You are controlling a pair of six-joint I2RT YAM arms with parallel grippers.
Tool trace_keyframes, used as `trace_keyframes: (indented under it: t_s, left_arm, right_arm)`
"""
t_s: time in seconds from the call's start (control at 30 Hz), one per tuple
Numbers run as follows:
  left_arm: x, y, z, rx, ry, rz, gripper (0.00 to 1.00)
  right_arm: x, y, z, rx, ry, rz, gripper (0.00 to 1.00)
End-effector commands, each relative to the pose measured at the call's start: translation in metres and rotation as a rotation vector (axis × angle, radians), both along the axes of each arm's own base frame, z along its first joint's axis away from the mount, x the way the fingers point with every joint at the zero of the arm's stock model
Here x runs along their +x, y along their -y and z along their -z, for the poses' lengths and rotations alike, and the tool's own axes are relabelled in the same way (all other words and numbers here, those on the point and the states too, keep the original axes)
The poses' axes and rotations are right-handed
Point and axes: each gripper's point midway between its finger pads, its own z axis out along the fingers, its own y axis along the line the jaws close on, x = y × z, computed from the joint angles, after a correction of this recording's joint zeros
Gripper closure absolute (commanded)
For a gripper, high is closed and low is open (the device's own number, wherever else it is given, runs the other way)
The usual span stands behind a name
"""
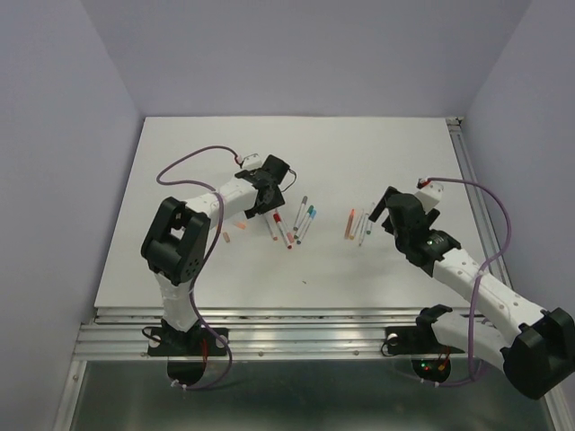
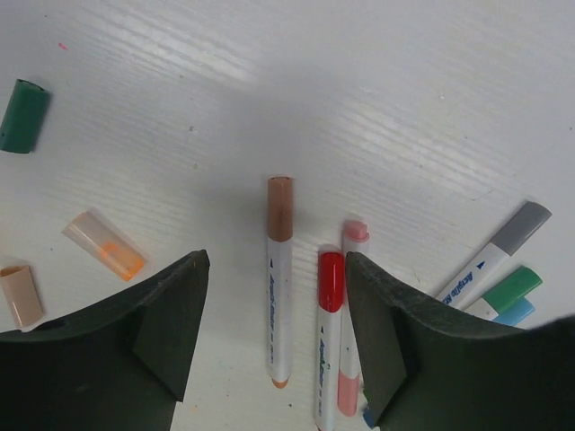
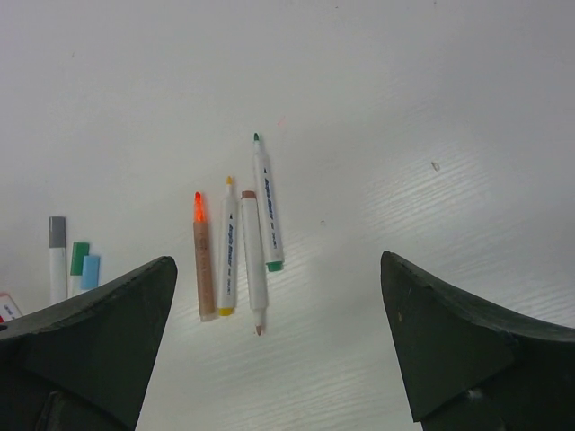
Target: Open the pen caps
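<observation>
My left gripper (image 1: 255, 208) (image 2: 277, 278) hangs low over the left cluster of pens (image 1: 292, 226), jaws open. Between its fingers lie a brown-capped pen (image 2: 279, 269) and a red-capped pen (image 2: 330, 301). A pink-capped pen (image 2: 354, 235) lies against the right finger. Loose pen caps lie to the left: green (image 2: 22, 117), clear orange (image 2: 103, 245) and tan (image 2: 20, 294). My right gripper (image 1: 375, 214) (image 3: 277, 301) is open wide and empty, just short of several uncapped pens (image 3: 243, 247) (image 1: 358, 224) with orange, yellow, brown and green tips.
Grey-, green- and blue-capped pens (image 2: 503, 269) lie right of my left gripper, and show at the left edge of the right wrist view (image 3: 72, 260). Three loose caps (image 1: 232, 232) lie left of the cluster. The white table (image 1: 359, 153) ends in an aluminium rail (image 1: 269, 319).
</observation>
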Motion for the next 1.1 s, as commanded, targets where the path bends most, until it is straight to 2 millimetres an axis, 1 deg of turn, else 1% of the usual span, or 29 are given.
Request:
trace_keyframes:
  t_s: [0.0, 0.2, 0.33, 0.4, 0.53, 0.6, 0.7, 0.77, 0.97, 1.0, 1.07]
  left_arm:
    - [0.012, -0.015, -0.007, 0.053, 0.000, -0.035, 0.30]
    - [0.021, -0.015, 0.000, 0.062, -0.016, -0.040, 0.30]
    - [0.024, -0.017, 0.012, 0.059, -0.042, -0.044, 0.31]
    - [0.022, -0.013, 0.017, 0.045, -0.055, -0.034, 0.32]
    - [0.018, -0.007, 0.028, 0.012, -0.073, -0.017, 0.38]
    - [0.017, -0.006, 0.032, 0.005, -0.078, -0.014, 0.42]
    - [0.014, -0.005, 0.038, -0.003, -0.091, -0.015, 0.46]
    - [0.014, -0.006, 0.043, 0.002, -0.100, -0.018, 0.51]
    - [0.009, -0.009, 0.054, 0.021, -0.122, -0.026, 0.55]
    - [0.009, -0.011, 0.056, 0.025, -0.127, -0.027, 0.59]
    - [0.007, -0.011, 0.058, 0.032, -0.132, -0.021, 0.61]
  right_arm:
    - [0.000, 0.005, -0.002, 0.007, 0.016, 0.027, 0.00]
    - [0.001, 0.007, 0.003, -0.010, -0.008, 0.042, 0.00]
    - [0.001, 0.010, 0.006, -0.027, -0.022, 0.064, 0.00]
    - [0.001, 0.010, 0.008, -0.030, -0.030, 0.065, 0.00]
    - [0.002, 0.010, 0.010, -0.026, -0.030, 0.070, 0.00]
    - [0.002, 0.010, 0.012, -0.030, -0.037, 0.070, 0.00]
    - [0.002, 0.011, 0.011, -0.030, -0.037, 0.080, 0.00]
    - [0.002, 0.012, 0.013, -0.035, -0.044, 0.089, 0.00]
    - [0.001, 0.012, 0.011, -0.032, -0.041, 0.089, 0.00]
    - [0.001, 0.013, 0.011, -0.032, -0.041, 0.090, 0.00]
    - [0.001, 0.012, 0.010, -0.029, -0.037, 0.089, 0.00]
